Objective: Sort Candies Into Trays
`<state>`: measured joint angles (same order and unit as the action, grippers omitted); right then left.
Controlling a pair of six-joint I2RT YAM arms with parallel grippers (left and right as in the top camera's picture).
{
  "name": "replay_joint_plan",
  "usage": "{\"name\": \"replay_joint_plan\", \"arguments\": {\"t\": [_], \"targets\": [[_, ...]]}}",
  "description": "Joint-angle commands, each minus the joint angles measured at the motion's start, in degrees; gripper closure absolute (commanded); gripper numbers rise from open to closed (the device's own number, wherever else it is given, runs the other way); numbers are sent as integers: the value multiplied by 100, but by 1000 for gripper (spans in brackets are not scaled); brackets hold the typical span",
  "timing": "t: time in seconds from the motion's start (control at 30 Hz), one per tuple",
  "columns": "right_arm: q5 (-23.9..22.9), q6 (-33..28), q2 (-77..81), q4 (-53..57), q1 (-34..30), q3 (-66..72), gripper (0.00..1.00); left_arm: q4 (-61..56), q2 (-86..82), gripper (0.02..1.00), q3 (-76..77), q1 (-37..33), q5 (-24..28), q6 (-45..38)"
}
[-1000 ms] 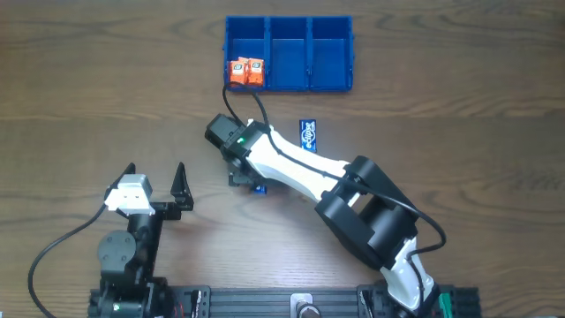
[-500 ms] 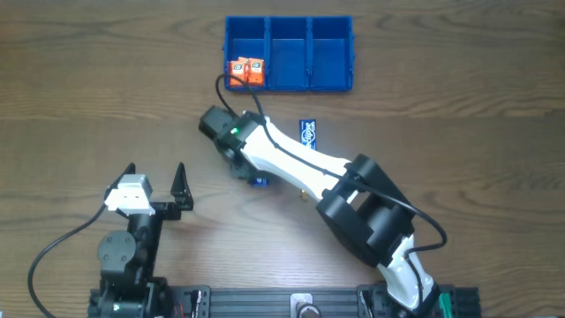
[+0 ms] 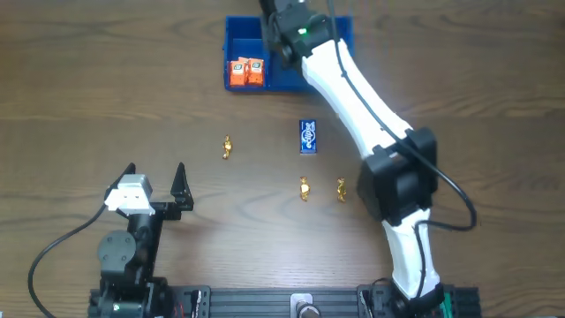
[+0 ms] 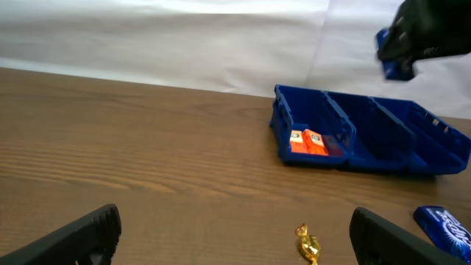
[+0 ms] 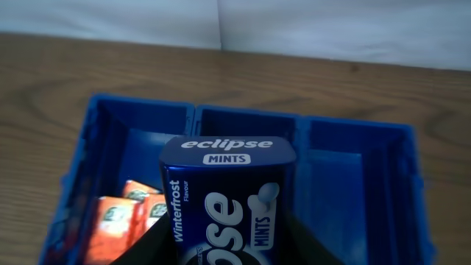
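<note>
**Above the tray: set the mint tin down cleanly**

Between the fingers of your right gripper (image 3: 282,25) sits the rectangular blue mint tin (image 5: 228,199), clamped near its lower end with its lid end facing the wrist camera. It hangs lifted over the blue three-compartment plastic tray (image 5: 195,118), which stands at the far side of the wooden table (image 3: 106,79). Judging from the wrist view, the tin is roughly over the middle compartment, closer to the divider it shares with the left one. Three orange candy packs (image 3: 246,72) lie together in that left compartment. What shows of the middle and right compartments looks bare.

The step in hand appears to be the drop into a compartment of its own. Shift a little toward the middle compartment's centre so the tin clears the divider and the orange packs. Keep its long sides parallel to the compartment walls and lower until its bottom end is below the rim. Only then part the fingers, because a release from height could bounce it over a divider. Lift straight out so no finger hooks a wall.

A second blue mint tin (image 3: 307,136) lies flat on the table near the tray, on the arms' side of it, and three gold-wrapped candies (image 3: 304,189) are scattered nearer you. Your left gripper (image 3: 155,170) rests by its base, fingers spread wide and holding nothing.
</note>
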<state>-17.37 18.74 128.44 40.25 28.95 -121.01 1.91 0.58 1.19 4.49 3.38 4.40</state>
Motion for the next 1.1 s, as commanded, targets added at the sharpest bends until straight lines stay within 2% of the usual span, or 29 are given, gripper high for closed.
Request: {"name": "replay_joint_plan", "arguments": {"t": [0.03,0.2,0.33,0.5,0.6,0.73,0.83,1.03,1.1], "targets": [[-57,-114,435,-162,-59,-57,698,236,-33,20,-87,-42,52,-59],[-59,-55,564,-37,-118,-46,667,236,-33,20,-87,-42,52,-59],[-22,-57,564,144,-170,-46,432,236,-33,20,-87,-42,52,-59],[144,-61,356,363,-168,-7,314,236,-33,20,-87,-42,52,-59],[308,2,-457,376,-72,769,248,236,-33,20,-87,-42,52,-59],[341,560,-1611,332,31,2575,244,236,-33,20,-87,-42,52,-59],[686,686,-1646,103,31,3475,242,236,-33,20,-87,-42,52,-59],[901,990,-1215,-133,179,4079,242,236,-33,20,-87,-42,52,-59],[1108,1097,-1069,-72,216,4081,242,236,-33,20,-87,-42,52,-59]]}}
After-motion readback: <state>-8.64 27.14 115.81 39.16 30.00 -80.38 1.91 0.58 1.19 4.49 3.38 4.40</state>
